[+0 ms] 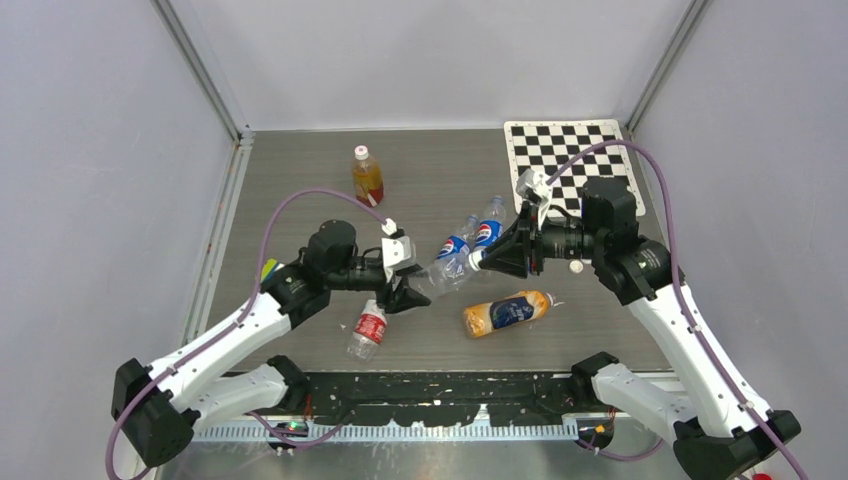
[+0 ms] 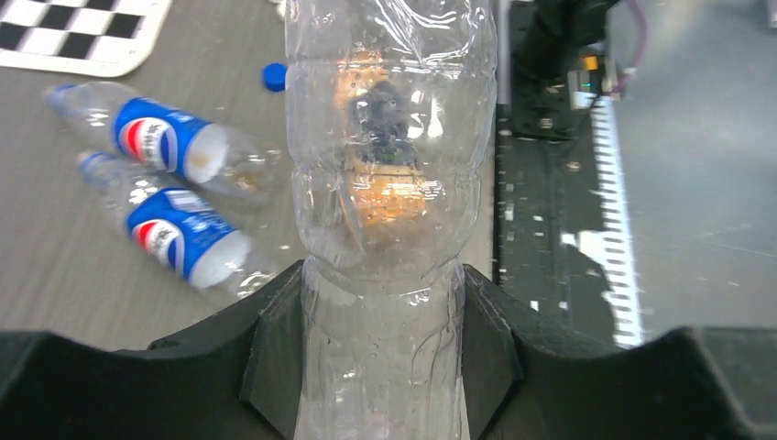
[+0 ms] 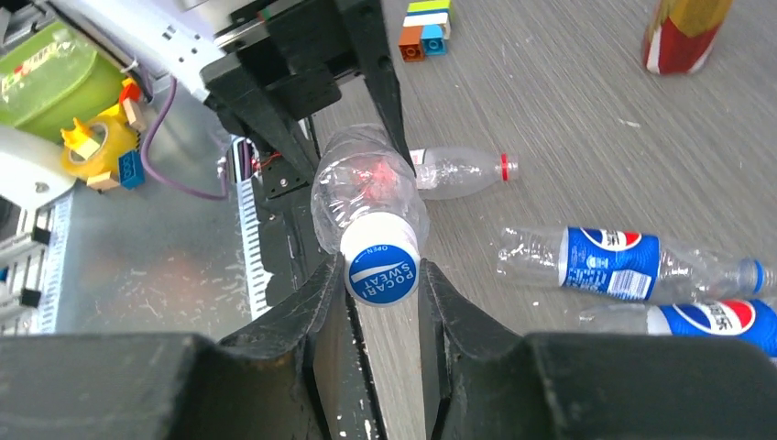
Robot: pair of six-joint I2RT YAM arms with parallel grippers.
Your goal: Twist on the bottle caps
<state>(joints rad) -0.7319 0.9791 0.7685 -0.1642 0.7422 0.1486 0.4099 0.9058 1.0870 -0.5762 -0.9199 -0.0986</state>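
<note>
A clear, label-free bottle (image 1: 440, 272) hangs tilted, cap end higher, above the table between my two arms. My left gripper (image 2: 383, 302) is shut on its body (image 2: 389, 137), one finger on each side. A bottle cap (image 3: 382, 272), white with a blue printed top, sits on the bottle's neck. My right gripper (image 3: 382, 278) is shut on that cap, both fingers touching its rim. A loose blue cap (image 2: 274, 77) and a loose white cap (image 1: 575, 266) lie on the table.
Two blue-labelled bottles (image 1: 455, 245) (image 1: 488, 232) lie behind the held one. An orange drink bottle (image 1: 508, 311) lies in front, a red-labelled one (image 1: 369, 328) under my left gripper. An amber bottle (image 1: 367, 177) stands at the back. A checkerboard (image 1: 570, 160) lies back right.
</note>
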